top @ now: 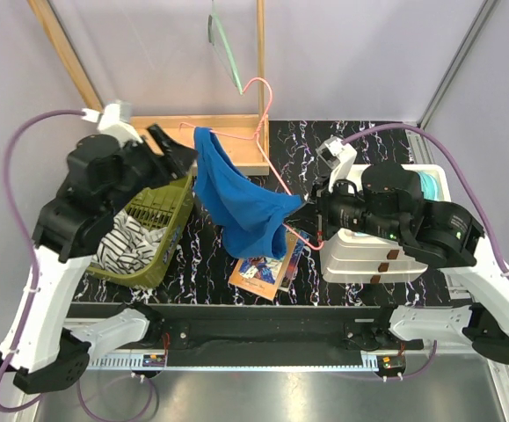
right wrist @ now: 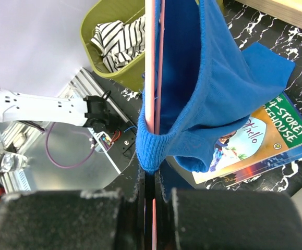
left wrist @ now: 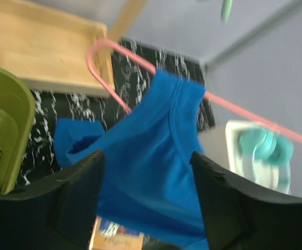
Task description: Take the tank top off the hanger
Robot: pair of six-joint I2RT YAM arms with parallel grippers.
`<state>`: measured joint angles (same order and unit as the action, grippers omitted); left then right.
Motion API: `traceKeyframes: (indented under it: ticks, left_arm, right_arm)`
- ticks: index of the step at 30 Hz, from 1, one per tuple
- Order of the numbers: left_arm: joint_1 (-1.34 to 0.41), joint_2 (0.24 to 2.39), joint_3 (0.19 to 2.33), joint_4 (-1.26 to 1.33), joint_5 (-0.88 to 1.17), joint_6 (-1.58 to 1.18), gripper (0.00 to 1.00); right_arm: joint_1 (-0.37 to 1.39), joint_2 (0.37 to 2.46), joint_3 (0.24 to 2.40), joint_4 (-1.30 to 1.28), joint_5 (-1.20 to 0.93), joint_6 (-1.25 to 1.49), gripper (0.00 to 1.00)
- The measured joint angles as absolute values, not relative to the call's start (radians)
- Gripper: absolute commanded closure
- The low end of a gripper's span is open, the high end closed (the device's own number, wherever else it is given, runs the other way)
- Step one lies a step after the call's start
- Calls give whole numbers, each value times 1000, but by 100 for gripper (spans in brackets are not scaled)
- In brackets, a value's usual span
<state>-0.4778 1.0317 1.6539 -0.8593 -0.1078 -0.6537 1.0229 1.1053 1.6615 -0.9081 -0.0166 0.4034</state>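
A blue tank top (top: 241,200) hangs on a pink wire hanger (top: 269,114) held in the air over the middle of the table. My right gripper (top: 311,218) is shut on the tank top's right edge; in the right wrist view the tank top's ribbed edge runs straight into the closed jaws (right wrist: 153,179), with the pink wire behind them. My left gripper (top: 182,156) is open at the tank top's upper left edge. In the left wrist view its fingers (left wrist: 72,198) stand wide apart with the blue cloth (left wrist: 161,130) beyond them, apart from it.
A green basket (top: 173,211) with striped clothing (top: 129,239) sits at the left. A picture book (top: 267,264) lies under the tank top. A white bin (top: 373,257) with a teal item (top: 431,186) is at the right. A wooden rack (top: 232,123) and a green hanger (top: 225,48) are behind.
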Motion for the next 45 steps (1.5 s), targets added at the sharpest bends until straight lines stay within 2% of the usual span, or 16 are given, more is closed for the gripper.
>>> traceKeyframes:
  ticks: [4,10,25,33,36,37,39,40,45]
  left_arm:
    - [-476,1040,1609,-853,32,-605,19]
    - [-471,1038,1610,-775,170,-562,23]
    - [-471,1113,1610,-753,175,-550,25]
    - [-469,1122,1610,-754,118,-540,50]
    - [-464,1142,1613,-760,113,-535,69]
    - [-463,1151,1618,-762,114,-533,82]
    - [-463,1171,1629,-770,114,-528,91]
    - [-463,1182,1636,-778,113,-524,100]
    - [-449,1218,1696,-847,31,-516,100]
  right_arm:
    - [1023,1086,1643,-903,-17,423,100]
    - [1023,1080,1619,-903,-18,435,100]
    - [1023,1047,1607,-903,-52,446,100]
    - [1023,1017,1576,-909,-73,453,100]
    - [1023,1003,1571,-912,-73,455,100]
    - [1023,998,1569,-915,-73,456,100]
    - [1023,987,1565,-921,-70,458,100]
    - [1023,983,1564,-924,-69,459,100]
    - [1023,953,1548,-933,-69,461,100]
